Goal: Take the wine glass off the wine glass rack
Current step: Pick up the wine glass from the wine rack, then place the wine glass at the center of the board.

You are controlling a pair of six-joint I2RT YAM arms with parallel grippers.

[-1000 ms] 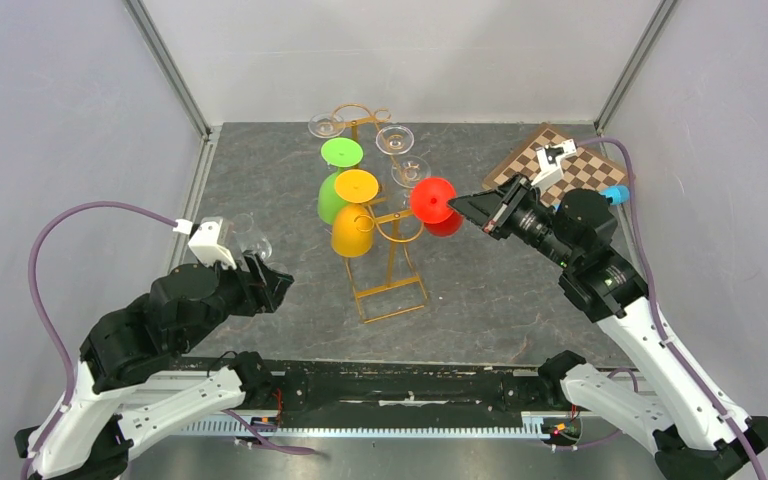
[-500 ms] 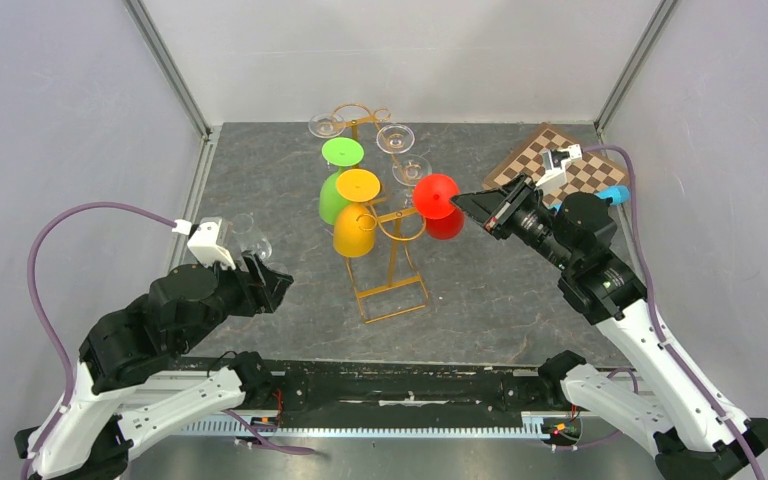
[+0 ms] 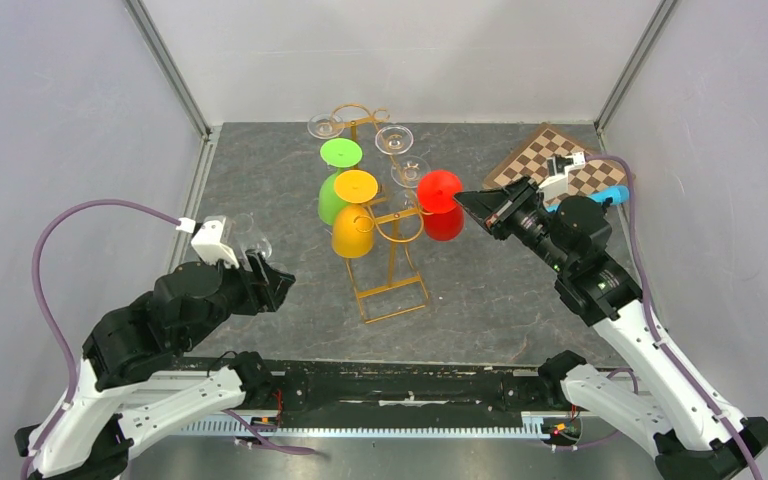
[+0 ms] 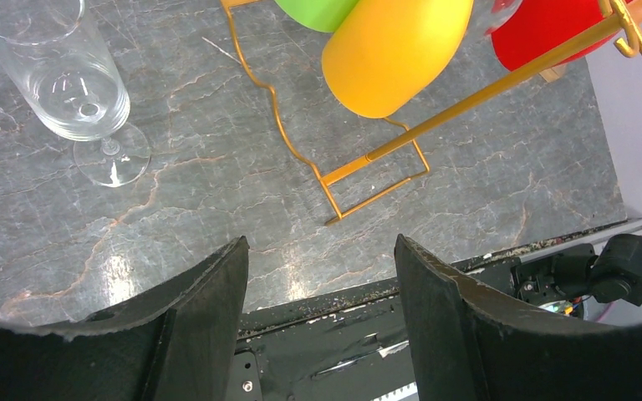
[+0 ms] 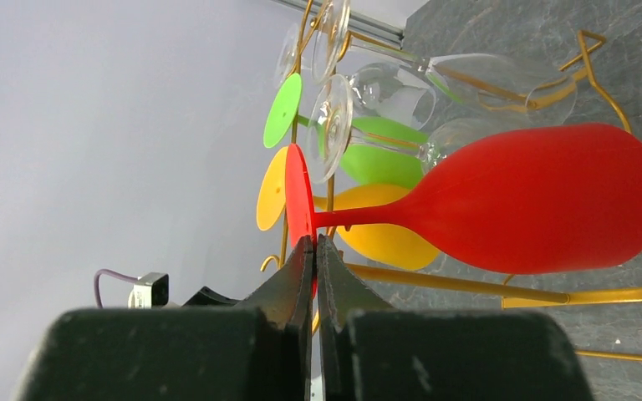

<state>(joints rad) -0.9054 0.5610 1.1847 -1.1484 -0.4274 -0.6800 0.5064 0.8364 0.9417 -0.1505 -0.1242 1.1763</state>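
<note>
Wine glass, red, bowl-down, stem near vertical; right claw pinches foot rim; left claw wide.

No legible text, no labels or brands, no numbers or signs

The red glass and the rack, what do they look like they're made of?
The red glass is probably plastic: fully opaque, with a soft satin sheen. The rack looks like thin metal wire with a gold finish, glinting along its bends.
</note>
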